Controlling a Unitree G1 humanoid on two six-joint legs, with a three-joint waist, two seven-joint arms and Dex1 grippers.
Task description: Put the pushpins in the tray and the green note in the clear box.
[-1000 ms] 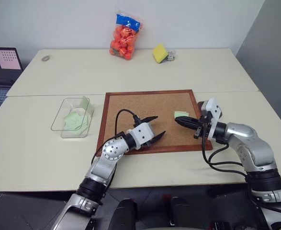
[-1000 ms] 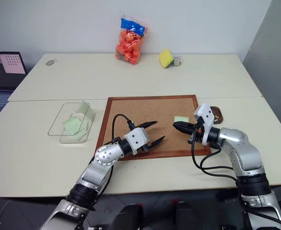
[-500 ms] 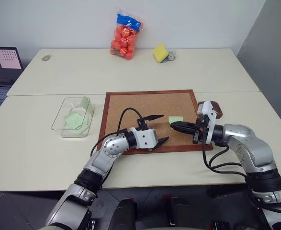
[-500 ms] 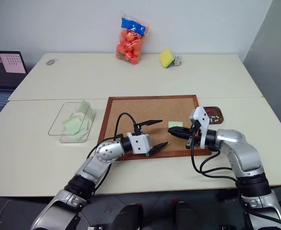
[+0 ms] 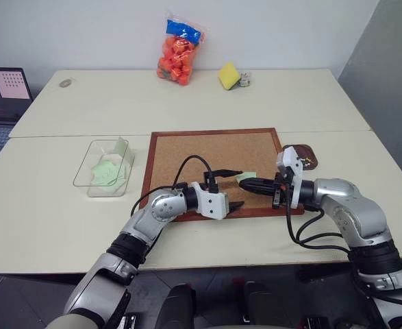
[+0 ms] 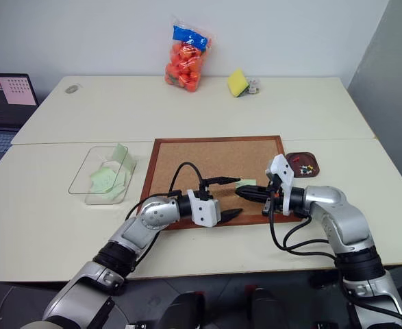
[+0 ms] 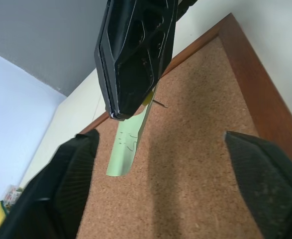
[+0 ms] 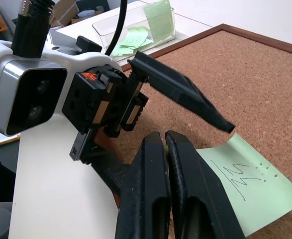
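The green note (image 8: 245, 194) hangs over the corkboard (image 5: 207, 154) from a pushpin (image 8: 163, 148) pinched in my shut right gripper (image 5: 241, 182); the pin's needle pokes through the paper. My left gripper (image 5: 233, 189) faces it from the left, open, one finger above and one below, with its tips just short of the note's edge (image 7: 128, 144). To the right of the board the dark brown tray (image 6: 303, 155) holds a few pushpins (image 6: 306, 164). The clear box (image 5: 84, 171) stands left of the board with green slips inside.
A bag of orange balls (image 5: 179, 51) and a yellow-green sponge (image 5: 229, 75) lie at the table's far side. A laptop (image 5: 2, 103) sits at the far left. A seam runs across the table behind the board.
My right gripper has carried the note leftward, uncovering the tray. My left gripper has rolled and edged right, so its fingers now stand one over the other next to the note.
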